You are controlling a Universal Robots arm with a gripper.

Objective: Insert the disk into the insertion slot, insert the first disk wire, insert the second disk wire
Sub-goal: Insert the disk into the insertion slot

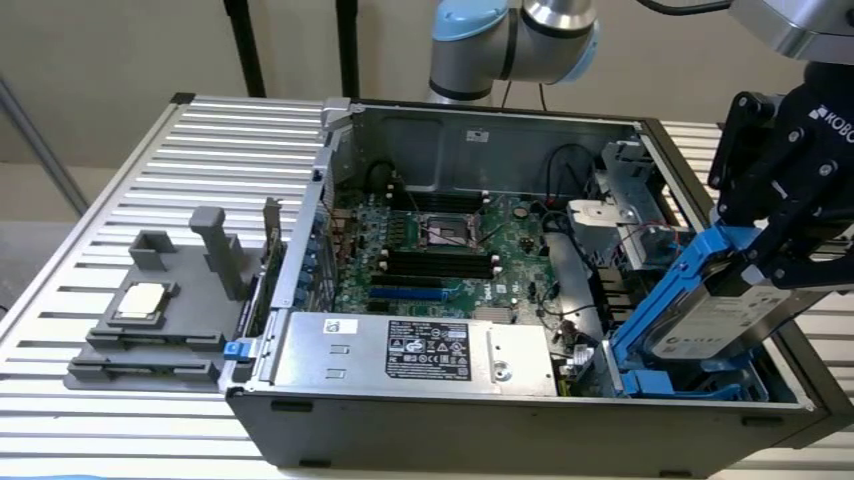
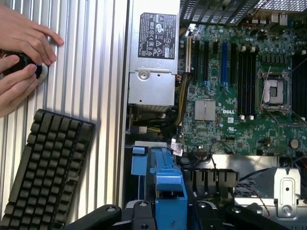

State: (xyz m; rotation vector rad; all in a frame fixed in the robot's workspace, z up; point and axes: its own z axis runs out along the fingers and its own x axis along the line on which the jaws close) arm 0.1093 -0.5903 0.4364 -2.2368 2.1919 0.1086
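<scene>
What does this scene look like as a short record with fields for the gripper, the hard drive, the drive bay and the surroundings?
disk: flat grey-silver metal hard drive in bright blue plastic carrier, tilted, lower end at the bay
gripper: black robot gripper, shut on that drive's upper end
slot: grey sheet-metal drive bay with blue rails, drive not yet flat in it
beside bay: silver power-supply box with black-and-white label
nearby: black keyboard; person's hands

The disk (image 1: 710, 325) is dull silver metal in a glossy blue plastic carrier (image 1: 662, 300); the ribbed tabletop (image 1: 220, 130) is matt metal, the keyboard (image 2: 45, 177) matt black plastic.
</scene>
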